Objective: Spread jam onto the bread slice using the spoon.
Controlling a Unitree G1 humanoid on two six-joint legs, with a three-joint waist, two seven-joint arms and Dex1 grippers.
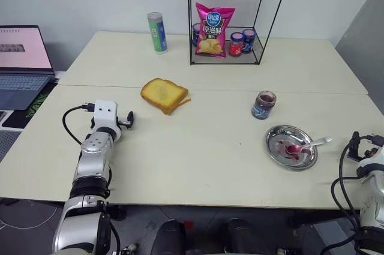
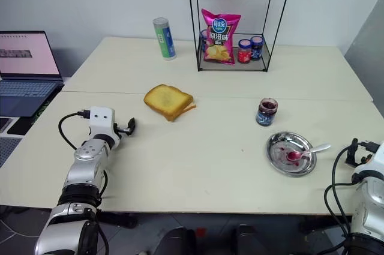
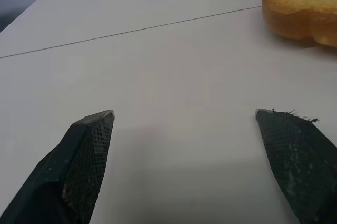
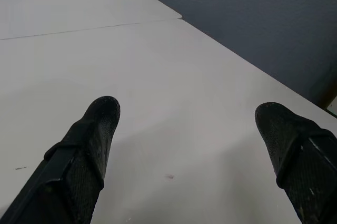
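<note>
The bread slice point(image 1: 164, 94) is seen lying flat on the cream table point(image 1: 198, 153), toward the far left of centre, with a thinner toast slice point(image 1: 183, 99) showing under its right edge. The spoon point(image 1: 305, 146) is laid in the round steel dish point(image 1: 291, 147) near the table's right front, its handle resting over the rim and its bowl smeared with jam point(image 1: 293, 149). An open jam jar point(image 1: 263, 105) is placed just behind the dish. The left gripper point(image 3: 184, 116) is held low over the table short of the bread, its fingers spread wide with nothing between them. The right gripper point(image 4: 187, 109) is likewise opened wide and empty, at the table's right edge. A wire rack point(image 1: 231, 15) holding a crisp bag point(image 1: 213, 29) and lidded jars point(image 1: 242, 41) is set at the back, beside a green can point(image 1: 157, 32).
</note>
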